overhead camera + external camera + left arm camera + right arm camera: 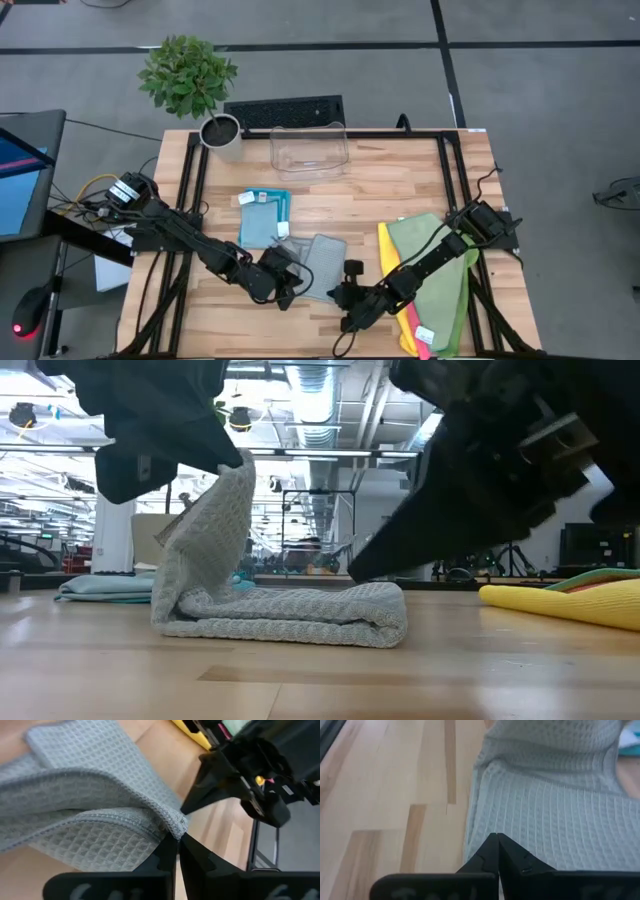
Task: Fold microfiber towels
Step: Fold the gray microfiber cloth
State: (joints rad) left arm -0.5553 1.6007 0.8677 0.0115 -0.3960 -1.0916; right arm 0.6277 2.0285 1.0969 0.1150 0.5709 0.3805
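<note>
Grey waffle-weave microfiber towel [318, 262] lies near the front centre of the wooden slatted bench [400, 190], partly folded. In the low view its left portion is raised upright while the remainder rests doubled on the bench surface.

Left end effector [283, 277] is at the towel's left near edge, its fingers fully together and pinching a corner of the grey towel; the left wrist view shows the hemmed corner caught at the fingertips.

Right end effector [347, 296] sits at the towel's near right edge, its fingers likewise closed. In the right wrist view the tips meet at the towel's edge; whether cloth is caught between them cannot be confirmed.

Light blue folded towel [262, 216] with white tag lies just behind the grey one. A stack of pale green, yellow and pink towels [435, 275] lies to the right, under the right arm.

Assessment: the fold is under way. To complete it well, the lifted corner should be carried across at low height and laid so edges align, with the opposite side kept pinned to prevent the lower layer dragging
</note>
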